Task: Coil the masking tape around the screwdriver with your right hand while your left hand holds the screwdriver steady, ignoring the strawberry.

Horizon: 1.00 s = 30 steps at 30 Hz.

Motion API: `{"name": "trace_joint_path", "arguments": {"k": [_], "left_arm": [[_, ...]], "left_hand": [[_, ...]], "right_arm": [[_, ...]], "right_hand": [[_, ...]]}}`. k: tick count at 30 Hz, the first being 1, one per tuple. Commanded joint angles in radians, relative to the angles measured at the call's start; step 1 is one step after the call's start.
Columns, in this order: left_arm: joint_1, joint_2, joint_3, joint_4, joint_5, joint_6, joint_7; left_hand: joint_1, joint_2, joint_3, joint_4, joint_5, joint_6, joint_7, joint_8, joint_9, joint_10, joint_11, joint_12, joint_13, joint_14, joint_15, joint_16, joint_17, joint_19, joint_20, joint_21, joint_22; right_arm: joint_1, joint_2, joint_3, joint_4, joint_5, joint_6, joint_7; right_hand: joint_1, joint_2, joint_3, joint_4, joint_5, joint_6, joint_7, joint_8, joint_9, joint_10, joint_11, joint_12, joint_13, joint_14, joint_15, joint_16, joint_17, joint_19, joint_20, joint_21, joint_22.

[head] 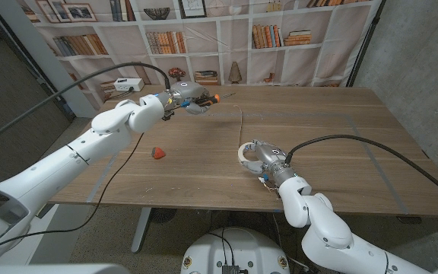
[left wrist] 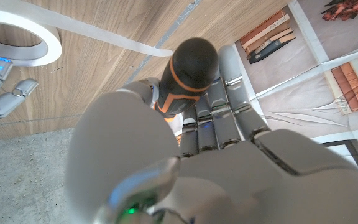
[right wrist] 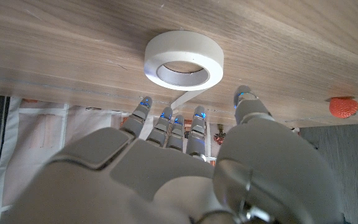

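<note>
My left hand (head: 188, 99) is raised over the far left part of the table (head: 341, 129) and grips the screwdriver (head: 213, 97) by its black-and-orange handle (left wrist: 188, 68). A thin strip of masking tape (head: 241, 122) runs from near the screwdriver down to the white tape roll (head: 245, 153), which lies flat on the wood. My right hand (head: 268, 162) sits just to the right of the roll near the front edge. In the right wrist view its fingers (right wrist: 166, 118) are spread and stop short of the roll (right wrist: 184, 59). The left wrist view shows the left hand (left wrist: 216, 162), the roll (left wrist: 17, 40) and the strip (left wrist: 104, 34).
A red strawberry (head: 158, 153) lies on the table left of centre, and it also appears in the right wrist view (right wrist: 344, 107). A bookshelf backdrop (head: 226, 38) stands behind the far edge. Black cables trail off both arms.
</note>
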Motion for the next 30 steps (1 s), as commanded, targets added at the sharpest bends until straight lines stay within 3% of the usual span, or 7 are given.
{"name": "trace_joint_path", "arguments": {"k": [1, 6, 12, 26, 30], "left_arm": [[0.026, 0.018, -0.03, -0.003, -0.016, -0.024, 0.023], [0.032, 0.022, -0.041, 0.004, -0.028, -0.03, 0.037], [0.032, 0.024, -0.044, 0.019, -0.038, -0.038, 0.042], [0.033, 0.023, -0.045, 0.043, -0.051, -0.06, 0.059], [0.035, 0.025, -0.046, 0.042, -0.053, -0.065, 0.062]], "left_hand": [[0.082, 0.09, 0.035, 0.005, 0.003, 0.212, -0.164, 0.106, 0.001, 0.167, -0.202, 0.001, 0.0, 0.171, -0.235, 0.014, 0.002, -0.006, -0.059, 0.01, -0.002], [0.083, 0.091, 0.034, 0.003, 0.002, 0.212, -0.162, 0.104, 0.0, 0.167, -0.2, -0.001, -0.001, 0.171, -0.233, 0.018, 0.001, -0.005, -0.058, 0.012, -0.009], [0.083, 0.094, 0.033, 0.003, 0.001, 0.207, -0.163, 0.101, 0.001, 0.166, -0.196, -0.002, -0.003, 0.169, -0.234, 0.021, 0.001, -0.006, -0.058, 0.017, -0.012], [0.084, 0.097, 0.033, 0.001, -0.001, 0.209, -0.161, 0.095, -0.005, 0.166, -0.198, -0.004, -0.004, 0.167, -0.237, 0.025, 0.0, -0.006, -0.057, 0.023, -0.019], [0.084, 0.099, 0.034, 0.001, -0.002, 0.209, -0.158, 0.095, -0.001, 0.165, -0.197, -0.003, -0.002, 0.168, -0.235, 0.027, -0.001, -0.007, -0.057, 0.025, -0.022]], "right_arm": [[0.036, 0.055, -0.05, 0.074, -0.315, -0.11, 0.171], [0.055, 0.064, -0.048, 0.095, -0.332, -0.093, 0.255], [0.06, 0.089, -0.041, 0.125, -0.357, -0.083, 0.286], [0.082, 0.129, -0.033, 0.194, -0.38, -0.063, 0.364], [0.069, 0.14, -0.021, 0.216, -0.367, -0.053, 0.317]], "right_hand": [[0.018, 0.001, 0.0, -0.006, 0.008, 0.019, 0.001, 0.011, 0.004, 0.004, -0.001, 0.009, 0.003, 0.002, -0.004, 0.002, 0.005, 0.01, -0.006, 0.004, 0.002], [0.019, -0.004, -0.005, -0.004, 0.009, 0.027, 0.003, 0.012, 0.004, 0.005, -0.002, 0.012, 0.003, -0.002, -0.004, 0.001, 0.007, 0.014, -0.01, 0.007, 0.002], [0.026, -0.008, -0.009, -0.005, 0.012, 0.044, 0.0, 0.017, 0.004, 0.004, -0.003, 0.013, 0.001, -0.002, -0.006, 0.002, 0.008, 0.019, -0.015, 0.009, 0.002], [0.079, 0.019, -0.002, -0.007, 0.025, 0.112, -0.016, 0.032, 0.004, 0.041, -0.011, 0.03, -0.004, 0.018, -0.022, 0.012, 0.013, 0.037, -0.034, 0.018, 0.0], [0.104, 0.03, -0.004, -0.007, 0.027, 0.156, -0.015, 0.041, 0.004, 0.081, -0.02, 0.045, -0.006, 0.047, -0.039, 0.025, 0.016, 0.054, -0.048, 0.025, -0.001]]}}
